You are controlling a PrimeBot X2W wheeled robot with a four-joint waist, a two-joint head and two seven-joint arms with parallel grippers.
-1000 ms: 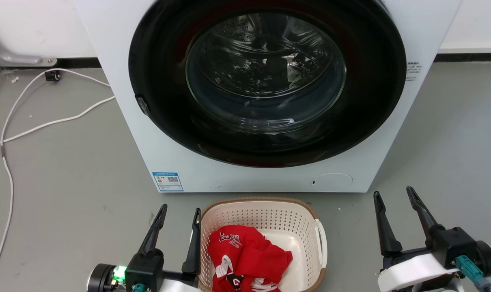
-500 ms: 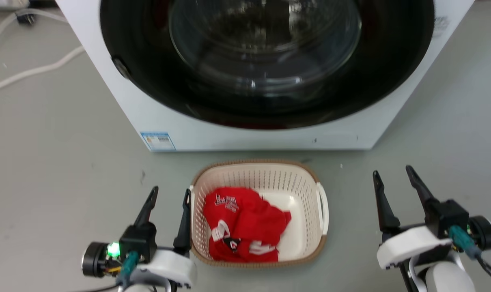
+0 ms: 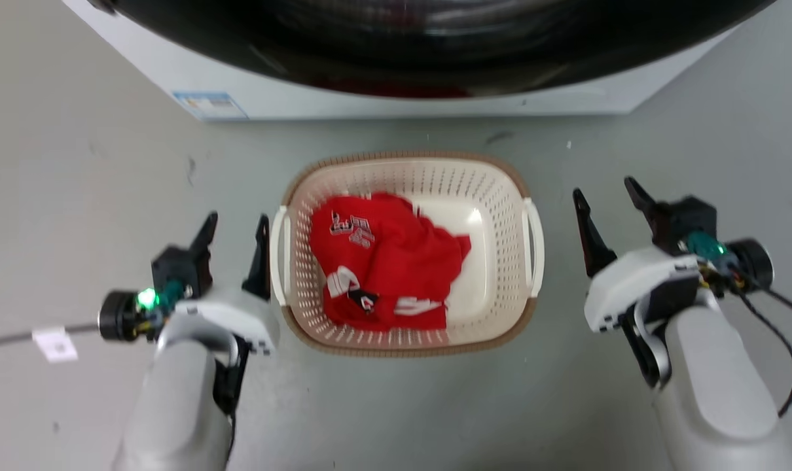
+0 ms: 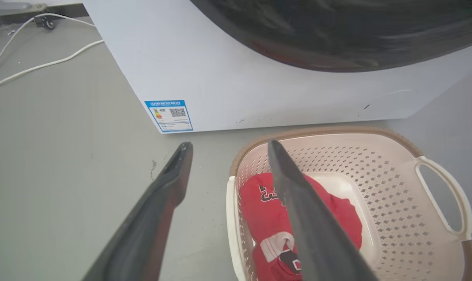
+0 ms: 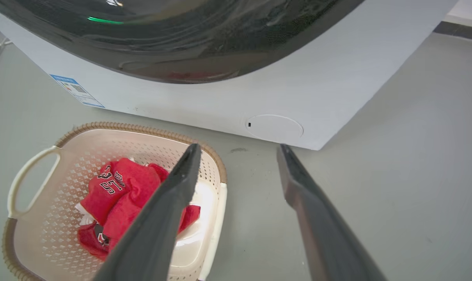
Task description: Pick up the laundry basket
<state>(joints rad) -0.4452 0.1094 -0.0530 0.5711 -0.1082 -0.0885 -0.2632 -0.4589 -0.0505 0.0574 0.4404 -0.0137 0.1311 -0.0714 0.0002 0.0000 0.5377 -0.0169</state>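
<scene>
Nearest to us, the left forearm (image 3: 180, 405) and the right forearm (image 3: 717, 386) reach forward on either side of the laundry basket (image 3: 402, 156), which stands on the grey floor (image 3: 402, 405) between them. We judge the arms are set this way because the basket has a handle on each short side, and lifting from both sides would keep it level.

The left gripper (image 3: 236, 221) is empty, its two fingers spread apart. Its inner finger lies just beside the white left handle (image 3: 278, 252); we cannot tell whether they touch. From the left wrist, that handle falls in the gap between the fingers, so the gripper looks lined up to close on it. The right gripper (image 3: 603, 190) is also empty and spread, but it stands apart from the right handle (image 3: 535, 245), with a strip of bare floor between. We judge it must come in toward the basket before both can grasp.

Inside the basket a red shirt (image 3: 383, 261) lies crumpled toward the left, leaving the right part of the bottom bare. That may make the left side slightly heavier.

Beyond the basket rises the white washing machine (image 3: 343, 106) with its dark round door (image 3: 435, 46), near enough that we think the lift should go straight up. Farther off, in the left wrist view, a white cable (image 4: 45, 64) trails over the floor, well apart from the work.
</scene>
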